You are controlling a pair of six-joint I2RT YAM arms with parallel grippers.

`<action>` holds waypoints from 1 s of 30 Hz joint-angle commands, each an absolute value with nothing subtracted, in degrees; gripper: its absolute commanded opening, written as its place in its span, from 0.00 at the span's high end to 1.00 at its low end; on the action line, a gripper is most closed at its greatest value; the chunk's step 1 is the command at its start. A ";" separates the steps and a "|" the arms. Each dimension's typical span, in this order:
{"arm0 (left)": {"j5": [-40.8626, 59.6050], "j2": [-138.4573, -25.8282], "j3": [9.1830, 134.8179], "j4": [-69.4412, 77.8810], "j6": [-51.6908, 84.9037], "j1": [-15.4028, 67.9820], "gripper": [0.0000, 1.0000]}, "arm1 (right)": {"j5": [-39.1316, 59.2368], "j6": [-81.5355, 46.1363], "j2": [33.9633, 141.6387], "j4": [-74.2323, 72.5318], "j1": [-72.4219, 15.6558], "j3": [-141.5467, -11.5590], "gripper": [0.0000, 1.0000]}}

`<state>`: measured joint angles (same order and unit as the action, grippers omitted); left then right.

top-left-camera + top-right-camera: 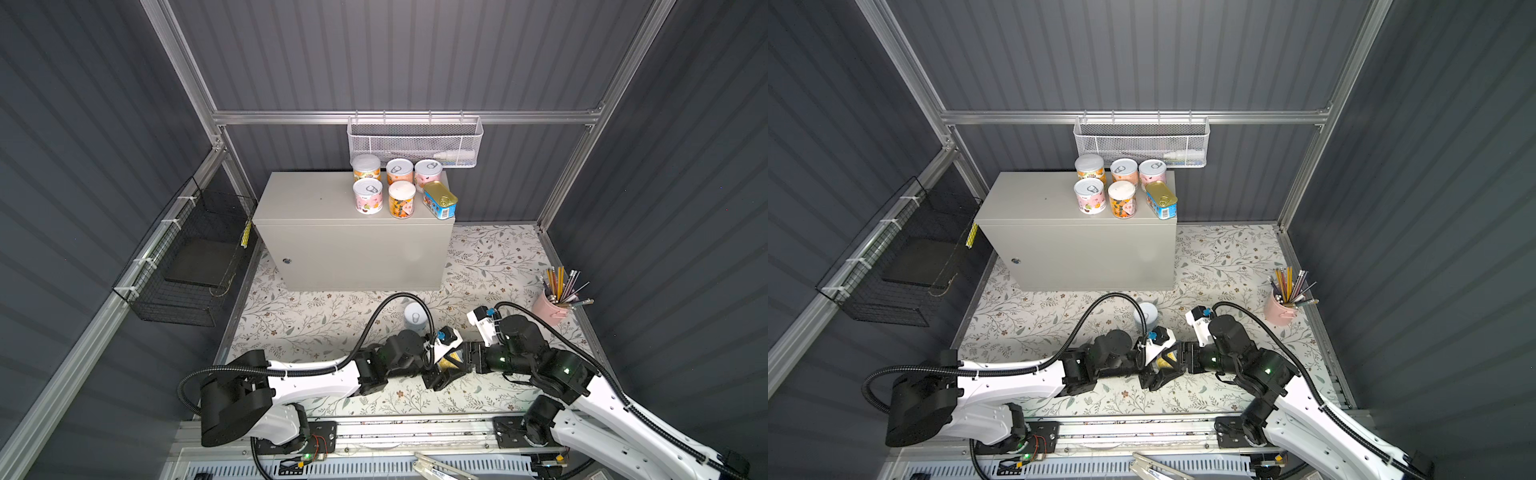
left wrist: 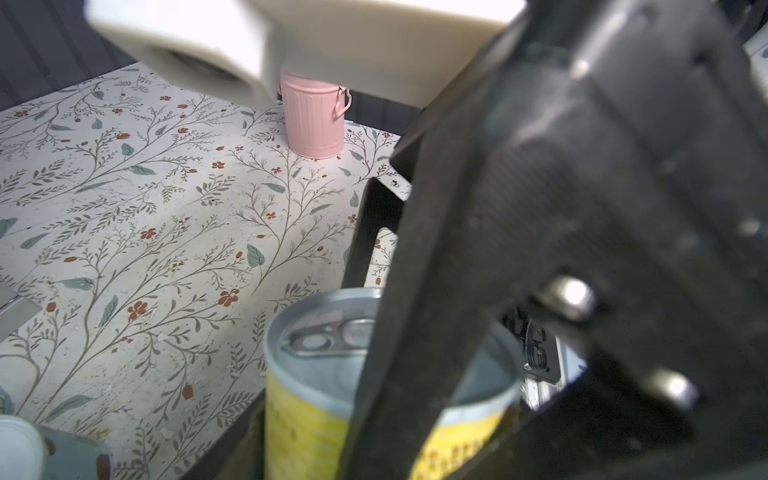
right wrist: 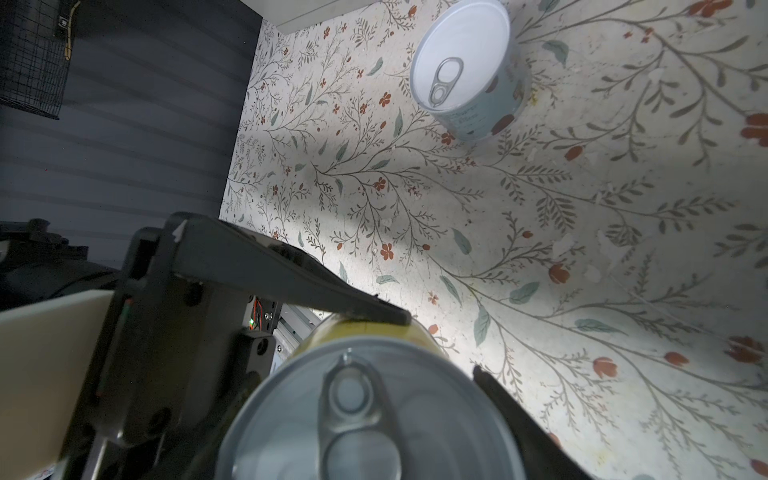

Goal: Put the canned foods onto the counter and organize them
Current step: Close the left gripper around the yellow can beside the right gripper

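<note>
Yellow can sits front-centre, off the counter, caught where the two arms meet. Right gripper is clamped around it, and the right wrist view looks straight onto its silver pull-tab top. Left gripper is closed on it too: one finger lies flat on the yellow wall, the opposite one is hidden. The can is held clear of the floral table.

Pale blue can stands upright on the table between the grippers and the counter front, clear of both.

Counter top, right end: five round cans in two rows — three back, two front — and the blue tin ends the front row at the right edge, skewed.

Pink pencil cup is on the table's right side, white mesh basket on the back rail, black wire basket on the left wall.
</note>
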<state>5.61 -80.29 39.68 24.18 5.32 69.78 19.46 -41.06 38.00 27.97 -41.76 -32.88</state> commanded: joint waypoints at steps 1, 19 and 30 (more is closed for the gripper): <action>-4.11 -80.60 39.86 23.62 8.06 68.95 0.51 | 19.86 -41.36 36.24 26.72 -41.64 -32.55 0.22; -6.68 -81.39 44.01 21.58 7.43 67.42 0.59 | 17.32 -43.24 36.45 23.37 -41.62 -28.47 0.10; -2.55 -82.30 46.09 19.04 9.53 64.17 0.63 | 15.72 -42.82 35.91 24.78 -41.49 -28.30 0.01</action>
